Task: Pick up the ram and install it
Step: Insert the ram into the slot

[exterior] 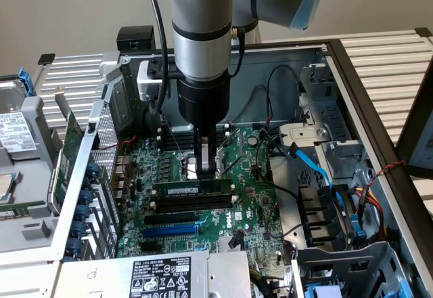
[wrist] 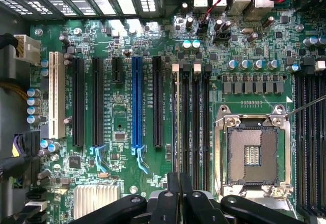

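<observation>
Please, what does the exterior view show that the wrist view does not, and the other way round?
Exterior view: the robot arm, the case wall, blue cables, the labelled power supply, and the ram side-on in the gripper above its slot.
Wrist view: a white slot and a finned heat sink.
Both: the green motherboard, the blue slot and the shut gripper.

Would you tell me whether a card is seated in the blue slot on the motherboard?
No, the blue slot stands bare along its whole length, with no card in it.
</observation>
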You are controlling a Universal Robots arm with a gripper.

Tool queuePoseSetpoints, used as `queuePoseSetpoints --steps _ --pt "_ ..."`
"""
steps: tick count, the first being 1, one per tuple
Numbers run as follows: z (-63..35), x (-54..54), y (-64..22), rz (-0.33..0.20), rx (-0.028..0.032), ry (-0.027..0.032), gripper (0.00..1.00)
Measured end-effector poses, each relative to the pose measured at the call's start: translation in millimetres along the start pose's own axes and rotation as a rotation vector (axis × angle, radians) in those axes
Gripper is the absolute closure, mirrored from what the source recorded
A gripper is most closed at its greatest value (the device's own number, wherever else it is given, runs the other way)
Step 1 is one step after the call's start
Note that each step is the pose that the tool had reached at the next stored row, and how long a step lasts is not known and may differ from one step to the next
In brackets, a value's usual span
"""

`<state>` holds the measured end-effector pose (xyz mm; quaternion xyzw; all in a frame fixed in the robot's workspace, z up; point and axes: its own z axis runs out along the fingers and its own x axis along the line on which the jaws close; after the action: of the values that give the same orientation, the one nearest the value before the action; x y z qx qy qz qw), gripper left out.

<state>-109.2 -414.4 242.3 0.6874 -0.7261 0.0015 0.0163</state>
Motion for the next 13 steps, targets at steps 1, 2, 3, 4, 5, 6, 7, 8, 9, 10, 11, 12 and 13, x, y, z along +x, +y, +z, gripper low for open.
queuePoseSetpoints --steps 1,2,3,4,5,6,7,8,9,10,11,12,13 --pt "0.3 0.0 0.0 0.000 0.0001 -0.0009 0.87" --pt "0.6 0.1 -0.1 0.000 0.0001 -0.0013 0.87" --pt "0.8 0.2 -0.1 0.000 -0.0001 -0.0012 0.87" --pt "1.2 0.2 -0.1 0.000 -0.0001 -0.0013 0.87" --pt "1.6 0.2 -0.1 0.000 -0.0001 -0.0013 0.87" --pt "2.1 0.2 -0.1 0.000 -0.0001 -0.0014 0.87" --pt "2.6 0.2 -0.1 0.000 -0.0001 -0.0014 0.87" --pt "2.9 0.2 -0.1 0.000 -0.0001 -0.0014 0.87" --pt "3.1 0.2 -0.1 0.000 -0.0002 -0.0013 0.87" --pt "3.4 0.2 -0.1 0.000 -0.0002 -0.0014 0.87" --pt "3.6 0.2 -0.2 0.000 -0.0001 -0.0015 0.87" --pt "3.8 0.2 -0.1 0.000 -0.0001 -0.0015 0.87" --pt "4.0 0.2 -0.1 0.000 -0.0002 -0.0015 0.87"
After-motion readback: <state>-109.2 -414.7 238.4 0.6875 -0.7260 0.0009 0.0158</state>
